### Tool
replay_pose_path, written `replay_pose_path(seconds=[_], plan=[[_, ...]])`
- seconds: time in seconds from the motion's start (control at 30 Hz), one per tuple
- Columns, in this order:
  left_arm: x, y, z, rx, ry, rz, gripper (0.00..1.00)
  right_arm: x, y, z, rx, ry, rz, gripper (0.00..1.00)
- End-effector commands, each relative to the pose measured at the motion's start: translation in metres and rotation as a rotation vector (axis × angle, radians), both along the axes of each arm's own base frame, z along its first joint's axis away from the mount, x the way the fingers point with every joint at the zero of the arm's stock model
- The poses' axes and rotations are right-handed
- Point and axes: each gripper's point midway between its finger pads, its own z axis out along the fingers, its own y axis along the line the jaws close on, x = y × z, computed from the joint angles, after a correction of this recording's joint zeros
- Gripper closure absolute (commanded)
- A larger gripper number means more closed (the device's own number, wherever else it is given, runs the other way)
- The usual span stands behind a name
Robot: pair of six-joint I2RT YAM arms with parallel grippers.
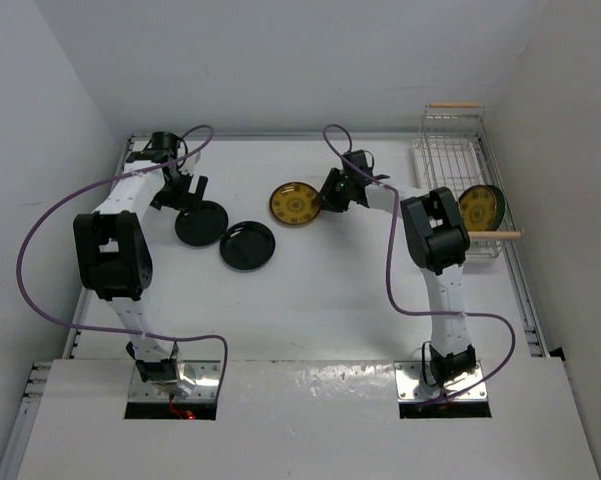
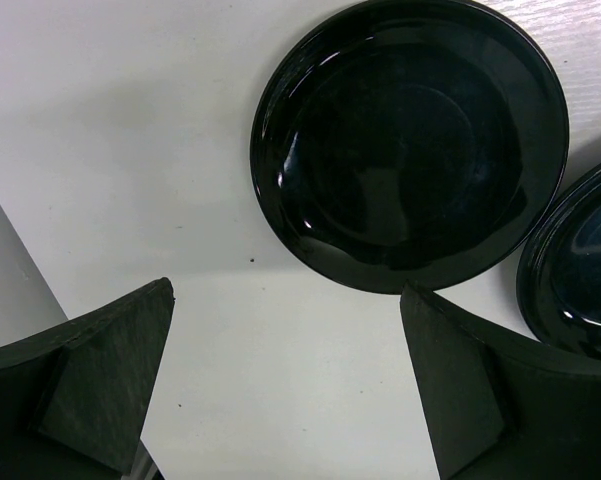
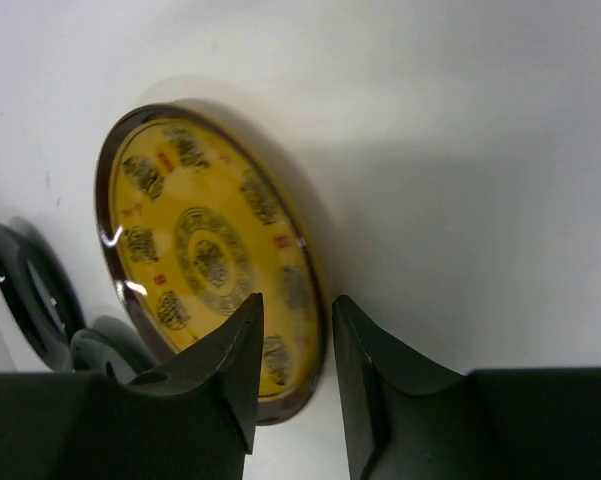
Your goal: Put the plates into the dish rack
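Note:
Two glossy black plates (image 1: 201,223) (image 1: 248,245) lie flat at the left. My left gripper (image 1: 187,190) is open and empty, hovering just behind the nearer one; in the left wrist view the gripper (image 2: 287,290) stands just short of that plate (image 2: 410,140), with the second black plate (image 2: 580,270) at the right edge. A mustard-yellow patterned plate (image 1: 294,204) lies mid-table. My right gripper (image 1: 332,190) is at its right rim; its jaws (image 3: 298,300) stand narrowly open astride the rim of the plate (image 3: 205,250). A second yellow plate (image 1: 480,207) stands in the white dish rack (image 1: 450,150). The pale blue-green plate is out of view.
The rack stands at the far right against the side wall, with wooden handle bars at its far end (image 1: 455,104) and near end (image 1: 495,235). White walls close in the table on the left, back and right. Purple cables loop off both arms.

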Motion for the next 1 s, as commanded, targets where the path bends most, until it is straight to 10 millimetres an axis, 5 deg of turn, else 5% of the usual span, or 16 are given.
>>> replay_pose_path(seconds=[0.0,0.03,0.13,0.23,0.33,0.4,0.5,0.53,0.57,0.67,0.7,0.83,0.97], plan=[[0.005,0.004,0.006,-0.001,-0.029,0.017,0.0,-0.026,0.018,-0.041,-0.041,0.099,0.032,0.66],[0.005,0.004,0.006,-0.001,-0.029,0.017,0.0,-0.026,0.019,-0.043,-0.033,0.105,0.02,0.69],[0.005,0.004,0.01,0.0,-0.038,0.017,0.0,-0.025,0.016,-0.045,-0.013,0.11,-0.018,0.98],[0.006,0.002,0.01,-0.008,-0.039,0.013,0.0,-0.02,0.006,-0.025,-0.001,0.055,-0.042,1.0],[0.006,0.002,0.01,-0.009,-0.039,0.013,0.0,-0.004,-0.011,0.055,-0.04,-0.147,-0.034,1.0],[0.006,0.002,0.01,-0.009,-0.039,0.013,0.0,0.003,-0.039,0.103,-0.194,-0.294,-0.007,1.0],[0.006,0.002,0.01,-0.009,-0.039,0.013,0.0,0.001,-0.087,0.217,-0.337,-0.55,-0.055,1.0],[0.008,0.003,0.017,-0.008,-0.057,0.013,0.0,0.001,-0.106,0.231,-0.386,-0.576,-0.09,1.0],[0.008,0.003,0.017,-0.008,-0.057,0.013,0.0,-0.011,-0.129,0.278,-0.456,-0.68,-0.101,1.0],[0.008,0.001,0.017,-0.016,-0.058,0.009,0.0,-0.022,-0.183,0.313,-0.623,-0.732,-0.185,1.0],[0.008,-0.001,0.016,-0.025,-0.058,0.004,0.0,-0.04,-0.213,0.339,-0.704,-0.762,-0.234,1.0],[0.008,-0.003,0.016,-0.033,-0.059,0.0,0.0,-0.079,-0.304,0.365,-1.068,-0.704,-0.339,1.0],[0.011,-0.002,0.019,-0.033,-0.068,-0.001,0.0,-0.105,-0.357,0.344,-1.308,-0.514,-0.328,1.0]])
